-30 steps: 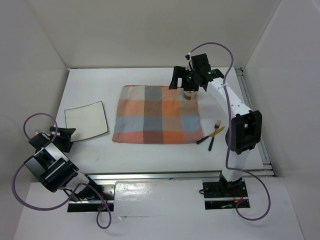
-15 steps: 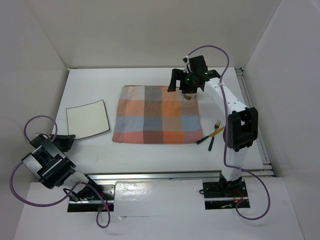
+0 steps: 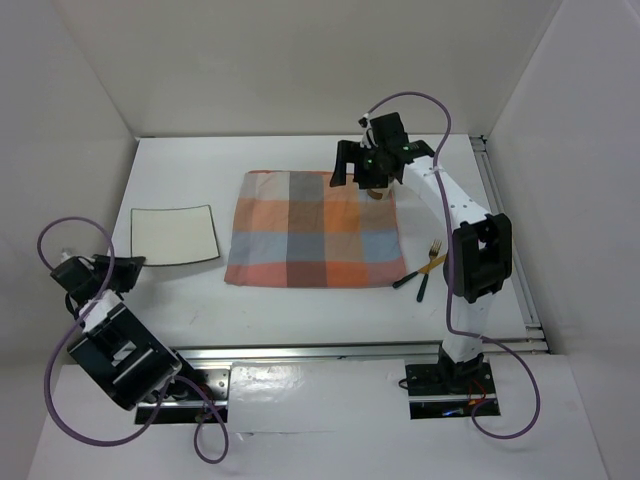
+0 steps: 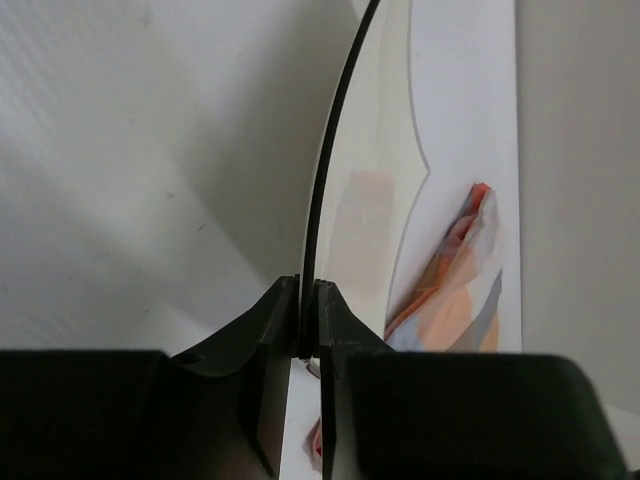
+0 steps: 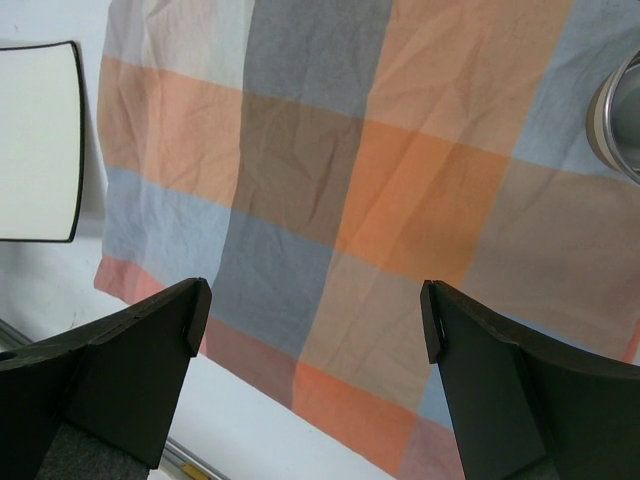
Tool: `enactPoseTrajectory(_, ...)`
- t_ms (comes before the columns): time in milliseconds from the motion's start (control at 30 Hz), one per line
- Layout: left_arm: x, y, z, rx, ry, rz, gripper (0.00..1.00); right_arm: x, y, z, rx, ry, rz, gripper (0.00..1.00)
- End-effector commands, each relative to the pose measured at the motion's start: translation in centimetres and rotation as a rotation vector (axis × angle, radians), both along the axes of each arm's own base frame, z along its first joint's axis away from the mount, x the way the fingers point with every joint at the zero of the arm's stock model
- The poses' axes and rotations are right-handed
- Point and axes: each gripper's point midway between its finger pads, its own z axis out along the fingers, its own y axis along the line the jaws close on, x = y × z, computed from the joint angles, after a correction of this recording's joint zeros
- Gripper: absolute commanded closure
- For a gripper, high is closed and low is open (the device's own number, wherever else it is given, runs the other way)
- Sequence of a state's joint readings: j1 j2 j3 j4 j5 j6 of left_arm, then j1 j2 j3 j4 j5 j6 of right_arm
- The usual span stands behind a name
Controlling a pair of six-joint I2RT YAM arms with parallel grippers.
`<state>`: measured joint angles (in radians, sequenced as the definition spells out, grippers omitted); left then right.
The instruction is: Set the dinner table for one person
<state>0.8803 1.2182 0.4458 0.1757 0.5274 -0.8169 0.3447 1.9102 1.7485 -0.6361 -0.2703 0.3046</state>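
Observation:
The white dinner table [image 3: 300,305] carries an orange, grey and blue checked mat [image 3: 315,228] in the middle and a square white plate [image 3: 175,235] to its left. My left gripper [image 3: 127,263] is at the plate's near left corner. In the left wrist view it [image 4: 308,292] is shut on the plate's thin dark rim [image 4: 322,170], seen edge on. My right gripper [image 3: 362,168] hovers open over the mat's far right corner, with only cloth [image 5: 330,190] showing between its fingers [image 5: 310,305]. A metal-rimmed cup [image 5: 618,115] stands on that corner.
A fork [image 3: 431,262] and a knife [image 3: 421,272] lie on the table just right of the mat. A metal rail [image 3: 330,352] runs along the near edge, and white walls close in the left, back and right sides.
My left gripper has shut on the plate's rim, and the arm has risen a little. The plate has turned slightly, its near edge now squarer to the table. The right gripper drifted a little left.

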Motion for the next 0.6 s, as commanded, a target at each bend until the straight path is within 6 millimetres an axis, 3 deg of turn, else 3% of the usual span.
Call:
enactPoseTrajectory(0, 1.9, 0.0, 5.0, 0.061, -0.122, -0.083, 1.00, 0.7, 0.7, 2.0, 0.000, -0.061, 0.010, 0.00)
enactPoseTrajectory(167, 3.1, -1.2, 8.1, 0.064, -0.231, -0.180, 1.00, 0.5, 0.3, 2.8, -0.009, -0.077, -0.004, 0.00)
enactPoseTrajectory(367, 4.4, -1.8, 13.1, 0.145, -0.322, -0.244, 1.00, 0.4, 0.1, 3.8, -0.008, -0.098, -0.011, 0.00)
enactPoseTrajectory(567, 4.6, -1.9, 17.0, 0.177, -0.371, -0.250, 1.00, 0.2, -0.3, 3.4, -0.024, -0.094, -0.026, 0.00)
